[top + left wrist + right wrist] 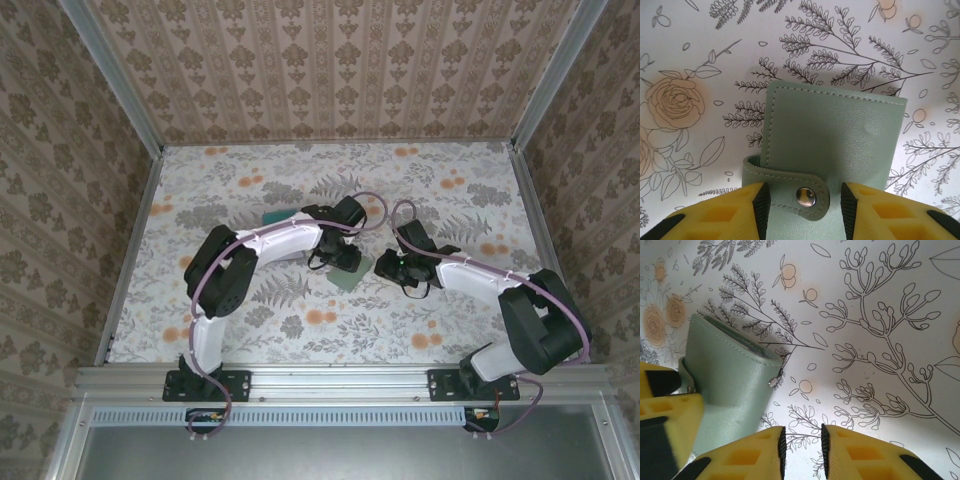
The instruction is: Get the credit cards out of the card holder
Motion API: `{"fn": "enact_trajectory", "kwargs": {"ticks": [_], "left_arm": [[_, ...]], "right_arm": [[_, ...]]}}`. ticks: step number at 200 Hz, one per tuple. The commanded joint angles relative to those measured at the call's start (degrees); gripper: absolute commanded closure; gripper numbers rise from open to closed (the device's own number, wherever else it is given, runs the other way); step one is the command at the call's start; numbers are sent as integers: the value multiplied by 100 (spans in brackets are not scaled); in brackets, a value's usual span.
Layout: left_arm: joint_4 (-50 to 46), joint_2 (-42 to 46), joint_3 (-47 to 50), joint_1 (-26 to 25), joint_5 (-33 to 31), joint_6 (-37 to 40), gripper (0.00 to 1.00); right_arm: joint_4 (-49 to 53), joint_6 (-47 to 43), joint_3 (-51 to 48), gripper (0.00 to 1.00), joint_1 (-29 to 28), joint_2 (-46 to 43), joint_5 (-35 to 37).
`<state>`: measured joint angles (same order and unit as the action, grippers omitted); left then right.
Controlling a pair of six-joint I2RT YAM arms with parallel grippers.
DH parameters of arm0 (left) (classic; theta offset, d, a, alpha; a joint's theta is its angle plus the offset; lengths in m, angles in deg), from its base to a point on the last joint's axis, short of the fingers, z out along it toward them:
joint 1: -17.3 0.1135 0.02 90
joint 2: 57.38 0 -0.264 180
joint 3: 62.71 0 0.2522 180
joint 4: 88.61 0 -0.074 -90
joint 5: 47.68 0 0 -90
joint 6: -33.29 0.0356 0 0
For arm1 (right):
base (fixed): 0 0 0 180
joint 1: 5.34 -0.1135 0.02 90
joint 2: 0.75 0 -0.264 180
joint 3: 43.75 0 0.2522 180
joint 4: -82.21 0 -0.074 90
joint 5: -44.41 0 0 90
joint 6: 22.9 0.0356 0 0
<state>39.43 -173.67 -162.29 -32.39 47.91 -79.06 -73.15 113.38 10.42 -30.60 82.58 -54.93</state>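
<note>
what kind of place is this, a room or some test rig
Probably a robot test booth, not a real room: wallpapered walls in aluminium rails, a floral table, two arms bolted to its near edge.

left arm (270, 240): elbow bent, forearm reaching rightward
left gripper (802, 197): pointing down, jaws parted
right arm (480, 272): forearm reaching leftward
right gripper (802, 445): jaws narrowly apart

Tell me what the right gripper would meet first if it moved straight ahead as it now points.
Probably the flowered table cover: the right gripper aims at bare cloth, and the card holder lies beside that line, not in it. Depth is unclear.
</note>
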Motion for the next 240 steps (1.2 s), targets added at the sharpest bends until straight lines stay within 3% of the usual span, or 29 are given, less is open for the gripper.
{"fn": "enact_trajectory", "kwargs": {"ticks": [1,34,81,112,141,183,240], "left_arm": [[-306,-154,-250,-73,-129,326,55],[-428,-329,-273,-120,-255,439,59],[-463,-519,-261,-132,-415,582,100],[-237,-390,-78,-49,-164,455,100],[623,48,589,271,756,-105,100],[1449,457,1290,591,1523,-604,100],[1577,477,1409,656,1717,-672,100]], "right_arm": [[29,100,-51,71,21,-149,63],[4,113,-24,71,12,-115,38],[-27,127,64,69,-56,-38,-23],[-266,230,91,59,-102,137,-278],[-739,465,49,48,-102,410,-601],[-1504,780,47,46,-85,928,-1096],[-2271,1121,77,46,-10,1515,-1461]]}}
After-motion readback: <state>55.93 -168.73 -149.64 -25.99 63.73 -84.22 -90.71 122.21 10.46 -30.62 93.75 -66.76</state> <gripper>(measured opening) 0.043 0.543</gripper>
